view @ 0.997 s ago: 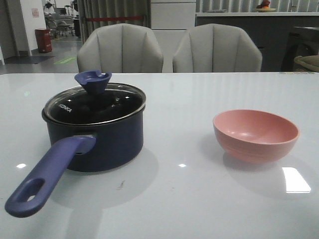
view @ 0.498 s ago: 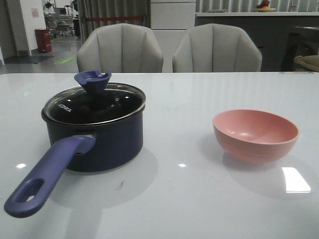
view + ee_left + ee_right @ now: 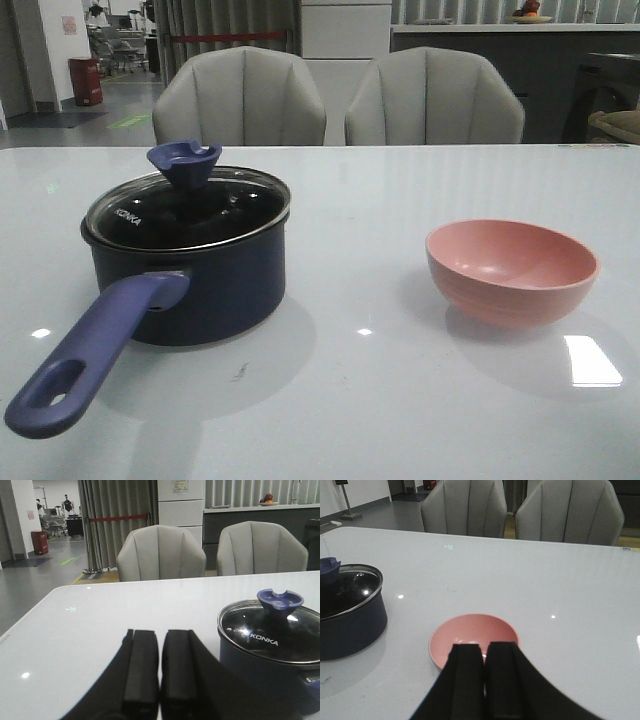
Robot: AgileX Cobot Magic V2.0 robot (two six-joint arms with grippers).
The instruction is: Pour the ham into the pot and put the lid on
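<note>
Covered saucepan and empty pink bowl on a glossy white table, both grippers shut on nothing.

Compared with a second ago the whole front picture sits very slightly shifted leftward; pot and bowl keep their places relative to each other. Nearest in the wrist views, the left gripper [image 3: 160, 680] and right gripper [image 3: 485, 685] show matte black, blocky fingers pressed together, holding nothing. On the table [image 3: 350, 410], the long purple-blue handle [image 3: 85, 355], with an oval hole at its end, points toward the camera from the dark navy pot [image 3: 190, 290]. The round glass lid [image 3: 186, 212], metal-rimmed with white KONKA lettering and a notched blue knob [image 3: 184, 160], rests on the pot. Well apart to its right stands the smooth, rounded pink bowl [image 3: 512, 272]; no ham shows in it. Two padded grey chairs [image 3: 340, 100] stand behind.
</note>
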